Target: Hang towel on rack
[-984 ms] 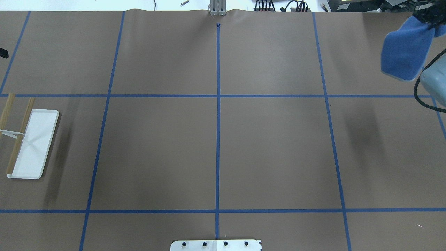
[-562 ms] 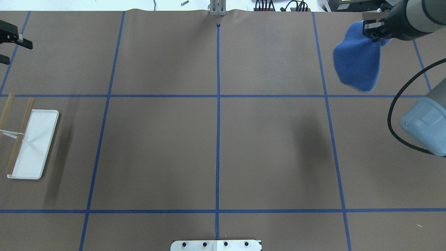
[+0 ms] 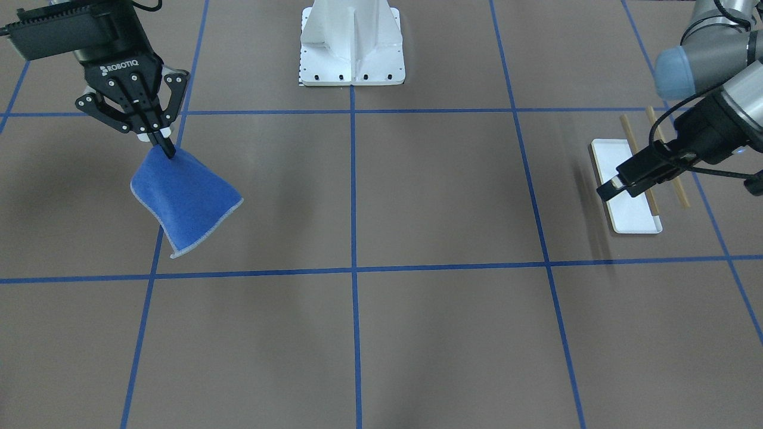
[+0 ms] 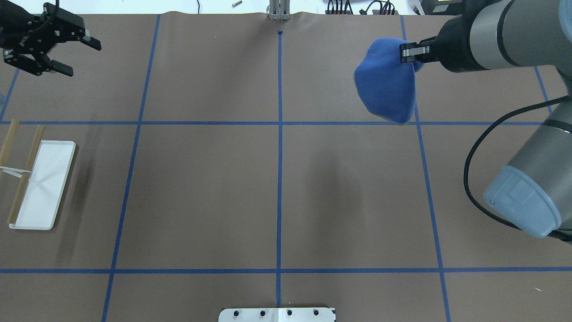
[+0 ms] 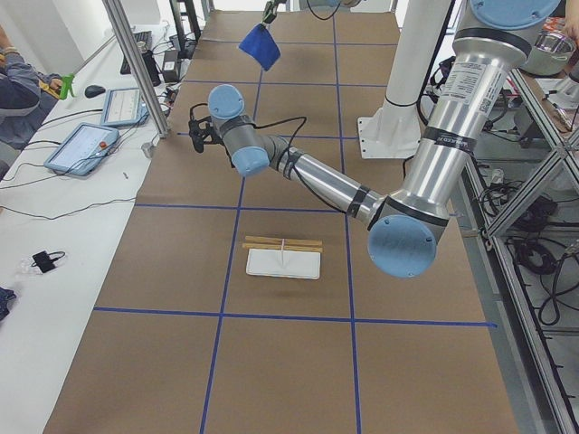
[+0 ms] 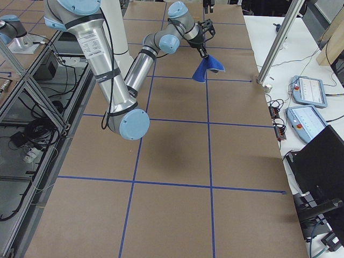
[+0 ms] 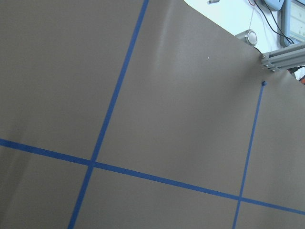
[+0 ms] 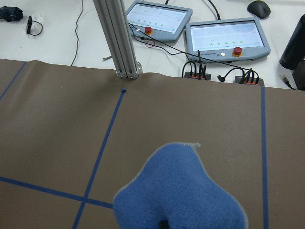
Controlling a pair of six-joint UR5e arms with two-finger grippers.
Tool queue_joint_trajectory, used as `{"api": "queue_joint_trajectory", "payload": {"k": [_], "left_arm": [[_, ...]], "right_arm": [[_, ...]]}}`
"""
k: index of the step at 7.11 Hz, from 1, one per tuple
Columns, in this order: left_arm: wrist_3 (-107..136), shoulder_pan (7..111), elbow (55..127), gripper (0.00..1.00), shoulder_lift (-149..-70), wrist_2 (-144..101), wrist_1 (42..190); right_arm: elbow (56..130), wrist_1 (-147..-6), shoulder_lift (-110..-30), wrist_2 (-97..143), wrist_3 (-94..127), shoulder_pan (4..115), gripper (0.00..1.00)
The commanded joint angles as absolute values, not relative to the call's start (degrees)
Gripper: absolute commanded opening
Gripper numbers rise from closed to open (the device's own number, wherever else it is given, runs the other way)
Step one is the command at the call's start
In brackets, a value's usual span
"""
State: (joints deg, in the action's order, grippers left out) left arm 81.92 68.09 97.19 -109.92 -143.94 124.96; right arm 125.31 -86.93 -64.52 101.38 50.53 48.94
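1 towel [image 4: 386, 85], blue with a pale edge, up in the air over the table [image 4: 201, 188] at about 1 o'clock in the overhead view. It hangs from one pinched bit. Right gripper [image 4: 404, 52] is clamped on that bit. 1 rack [image 4: 44, 188] stands on the table at 9 o'clock, with a white base and 2 wood bars [image 4: 36, 145]. It is well apart from the towel. Left gripper [image 4: 85, 59] is at 11 o'clock, jaws apart. 1 white pedestal [image 4: 277, 314] sits at 6 o'clock.

The towel [image 4: 388, 89] hangs well right of the rack [image 4: 51, 176].
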Motion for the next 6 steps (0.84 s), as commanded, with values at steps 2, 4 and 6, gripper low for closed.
{"api": "queue_joint_trajectory", "payload": {"k": [2, 4, 6], "left_arm": [[111.0, 64.8, 89.2, 0.98, -115.9, -143.7, 137.0], [114.3, 56.8, 88.2, 0.98, -116.2, -133.2, 156.9], [109.5, 49.0, 88.0, 0.98, -115.6, -116.1, 170.0]], "right_arm": [[124.4, -83.9, -59.8, 100.9, 50.4, 45.4, 0.0], [121.7, -76.8, -59.5, 100.8, 50.4, 44.7, 0.0], [120.9, -73.0, -59.2, 100.9, 50.4, 44.2, 0.0]]}}
